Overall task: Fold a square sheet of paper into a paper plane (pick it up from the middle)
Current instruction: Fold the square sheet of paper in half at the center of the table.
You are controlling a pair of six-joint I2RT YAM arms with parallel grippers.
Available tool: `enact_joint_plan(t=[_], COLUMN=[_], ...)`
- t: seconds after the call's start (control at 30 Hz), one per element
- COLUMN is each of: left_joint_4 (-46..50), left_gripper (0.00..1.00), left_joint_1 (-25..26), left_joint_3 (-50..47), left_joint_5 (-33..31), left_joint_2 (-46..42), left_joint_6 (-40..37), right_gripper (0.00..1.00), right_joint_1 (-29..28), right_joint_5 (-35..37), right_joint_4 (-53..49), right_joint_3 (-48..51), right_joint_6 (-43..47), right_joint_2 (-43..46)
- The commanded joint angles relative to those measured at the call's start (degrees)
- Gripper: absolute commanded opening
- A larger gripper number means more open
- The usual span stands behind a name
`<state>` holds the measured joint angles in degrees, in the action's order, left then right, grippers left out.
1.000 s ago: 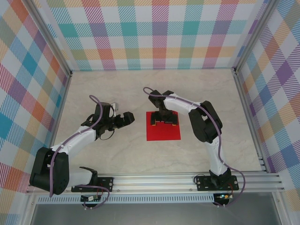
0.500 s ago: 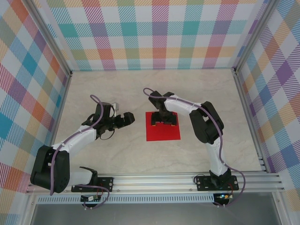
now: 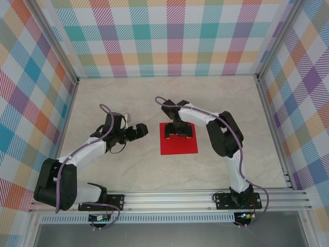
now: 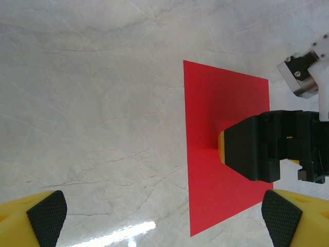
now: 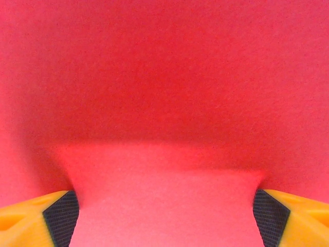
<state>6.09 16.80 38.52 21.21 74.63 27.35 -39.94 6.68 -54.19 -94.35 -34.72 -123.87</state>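
The square sheet of paper point(image 3: 178, 146) is bright red and lies flat on the table at mid-scene. My right gripper point(image 3: 178, 135) points down onto its far half, jaws wide apart. In the right wrist view both dark pads point(image 5: 61, 216) rest on the red sheet point(image 5: 164, 77), and a paler band of paper rises slightly between them. My left gripper point(image 3: 142, 131) hovers just left of the sheet, open and holding nothing. The left wrist view shows the sheet point(image 4: 226, 98) ahead with the right gripper point(image 4: 252, 149) standing on it.
The marble-look table point(image 3: 128, 98) is bare around the sheet. Checked walls point(image 3: 164, 36) close in the back and both sides. A metal rail point(image 3: 169, 198) carrying the arm bases runs along the near edge.
My right gripper has crept slightly left over the sheet, staying pressed on it. The left arm has barely moved.
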Motion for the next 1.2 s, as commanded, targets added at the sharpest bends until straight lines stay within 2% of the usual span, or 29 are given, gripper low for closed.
enact_joint_plan(t=[0.0, 0.17, 0.37, 0.57, 0.77, 1.0, 1.17], left_joint_4=[0.88, 0.87, 0.81, 1.00, 1.05, 1.19, 1.55], left_gripper=[1.00, 1.00, 1.00, 1.00, 1.00, 1.00, 1.00], left_joint_1=[0.52, 0.58, 0.52, 0.52, 0.52, 0.52, 0.52], left_joint_3=[1.53, 1.39, 1.42, 1.38, 1.45, 1.47, 1.52], left_joint_5=[0.94, 1.00, 1.18, 1.19, 1.16, 1.29, 1.22], left_joint_2=[-0.30, -0.33, -0.26, -0.32, -0.53, -0.63, -1.29], left_joint_6=[-0.96, -1.00, -1.22, -1.35, -1.31, -1.30, -1.25], right_gripper=[0.98, 1.00, 1.00, 1.00, 0.91, 0.89, 0.74], right_joint_1=[-0.66, -0.66, -0.75, -0.66, -0.75, -0.93, -0.45], right_joint_5=[-2.17, -2.72, 0.06, -2.90, -3.47, -2.76, -3.93], right_joint_4=[-4.05, -3.39, -3.90, -0.31, 0.68, 0.23, 1.74], right_joint_3=[-3.30, -2.88, 0.58, 5.92, 7.71, 6.36, 4.23], right_joint_6=[1.67, 1.26, -0.86, -1.58, -2.50, -1.95, -1.47], right_joint_2=[-0.24, -0.99, -4.85, -6.39, -8.87, -6.22, -1.79])
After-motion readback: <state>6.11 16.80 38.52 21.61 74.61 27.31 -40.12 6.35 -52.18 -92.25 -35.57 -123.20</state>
